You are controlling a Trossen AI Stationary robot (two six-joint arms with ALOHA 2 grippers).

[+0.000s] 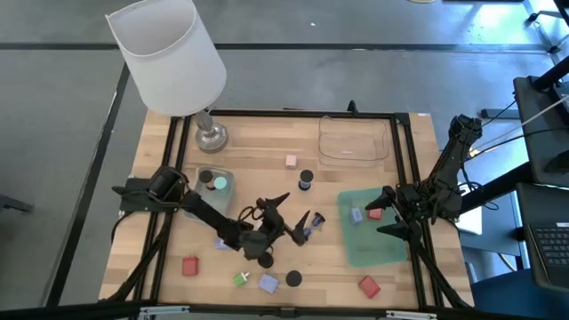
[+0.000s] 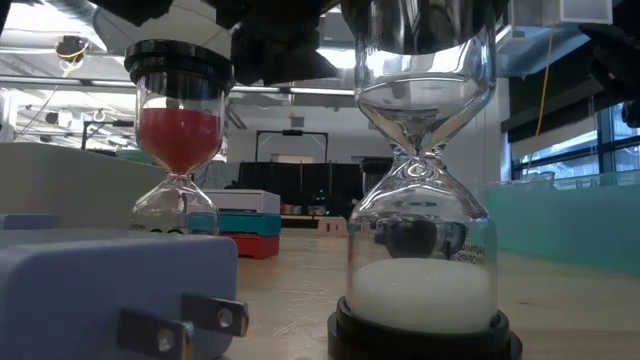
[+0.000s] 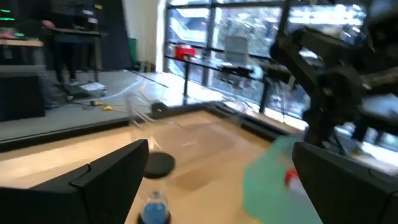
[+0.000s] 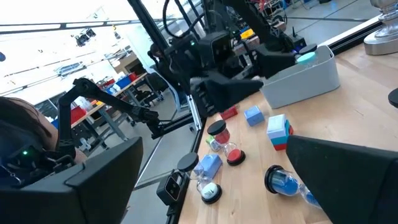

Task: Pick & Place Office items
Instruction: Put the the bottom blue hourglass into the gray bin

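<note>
Fingers spread and empty, the left gripper (image 1: 298,227) hovers beside a blue hourglass (image 1: 317,219) lying mid-tabletop; the right gripper (image 1: 388,212), also spread, waits over the green tray (image 1: 356,253). A careless sweep could roll the hourglass or topple those standing near the front edge; open room lies toward the clear tray (image 1: 354,140).

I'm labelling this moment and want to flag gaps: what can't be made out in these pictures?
- Small grey tray: high view, its contents are too small to name.
- Left gripper: low view, only dark shapes at the top edge, behind the red-sand hourglass and white-sand hourglass.
- Translucent green tray: left wrist view, blurred, partly behind a finger.
- Right gripper: right wrist view, fingers cut off by the bottom edge.
</note>
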